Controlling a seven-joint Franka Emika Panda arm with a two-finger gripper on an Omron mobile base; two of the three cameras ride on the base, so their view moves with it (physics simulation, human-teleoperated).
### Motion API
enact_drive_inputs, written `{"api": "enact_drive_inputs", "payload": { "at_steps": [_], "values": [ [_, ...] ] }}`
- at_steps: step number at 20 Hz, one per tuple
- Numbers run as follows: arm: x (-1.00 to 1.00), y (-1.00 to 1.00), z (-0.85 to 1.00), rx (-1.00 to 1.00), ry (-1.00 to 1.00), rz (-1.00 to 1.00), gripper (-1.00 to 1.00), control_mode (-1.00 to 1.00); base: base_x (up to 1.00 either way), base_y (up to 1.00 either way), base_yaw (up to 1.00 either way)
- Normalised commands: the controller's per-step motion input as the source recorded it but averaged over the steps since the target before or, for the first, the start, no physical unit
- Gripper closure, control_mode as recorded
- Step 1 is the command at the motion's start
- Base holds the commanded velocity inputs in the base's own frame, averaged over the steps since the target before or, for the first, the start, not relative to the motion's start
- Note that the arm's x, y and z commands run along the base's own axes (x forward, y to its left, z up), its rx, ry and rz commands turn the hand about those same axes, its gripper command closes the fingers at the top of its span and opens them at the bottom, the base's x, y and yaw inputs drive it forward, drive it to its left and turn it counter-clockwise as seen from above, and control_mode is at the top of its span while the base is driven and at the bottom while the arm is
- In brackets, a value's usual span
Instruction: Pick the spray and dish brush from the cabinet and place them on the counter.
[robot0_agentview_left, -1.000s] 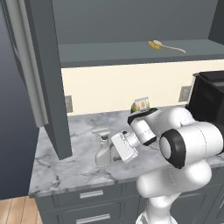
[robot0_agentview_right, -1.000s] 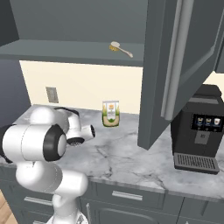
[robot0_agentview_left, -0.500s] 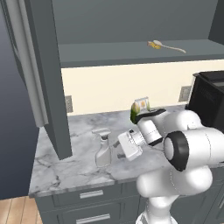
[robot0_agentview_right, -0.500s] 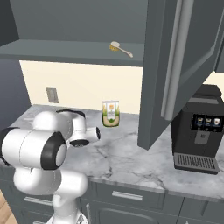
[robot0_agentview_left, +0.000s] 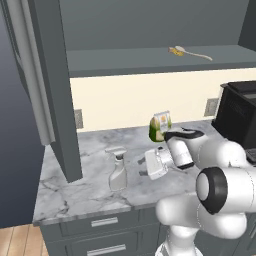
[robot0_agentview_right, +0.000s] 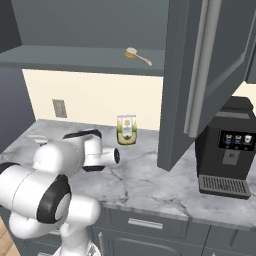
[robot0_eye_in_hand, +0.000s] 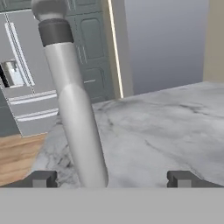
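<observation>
Change: since the earlier frames the hand has drawn back from the spray, and the bottle now stands alone on the counter.

Left base view: the spray (robot0_agentview_left: 118, 171) stands upright on the marble counter (robot0_agentview_left: 80, 192), just left of the gripper (robot0_agentview_left: 143, 168) — close, but with a gap between them. The dish brush (robot0_agentview_left: 189, 52) lies on the cabinet (robot0_agentview_left: 150, 57) shelf above, head to the left. A green-and-cream pouch (robot0_agentview_left: 160, 127) stands by the back wall, a black coffee machine (robot0_agentview_left: 239, 116) at the right.

Right base view: the dish brush (robot0_agentview_right: 137, 55) rests on the shelf beside the open cabinet door (robot0_agentview_right: 200, 75). The pouch (robot0_agentview_right: 126, 130) stands on the counter (robot0_agentview_right: 160, 185) under it.

Hand view: the spray (robot0_eye_in_hand: 72, 100) rises just inside the left fingertip (robot0_eye_in_hand: 40, 179); the right fingertip (robot0_eye_in_hand: 186, 178) sits well apart — fingers spread wide, gripping nothing.
</observation>
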Motion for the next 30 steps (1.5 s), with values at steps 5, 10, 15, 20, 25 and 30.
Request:
{"api": "enact_drive_inputs", "payload": {
  "at_steps": [5,10,15,20,25,30],
  "values": [
    [0.02,-0.04,0.12,-0.02,0.07,-0.14,-1.0,-1.0,0.0,0.0,0.0],
    [0.06,-0.26,0.14,-0.09,0.12,-0.21,-1.0,-1.0,0.0,0.0,0.0],
    [0.12,-0.23,-0.03,-0.08,0.14,-0.38,-1.0,-1.0,0.0,0.0,0.0],
    [0.07,-0.08,-0.12,-0.09,0.08,-0.43,-1.0,-1.0,0.0,0.0,0.0],
    [0.0,-0.09,-0.2,-0.1,0.04,-0.4,-1.0,-1.0,0.0,0.0,0.0],
    [0.02,-0.22,-0.19,-0.08,0.07,-0.39,-1.0,-1.0,0.0,0.0,0.0]
  ]
}}
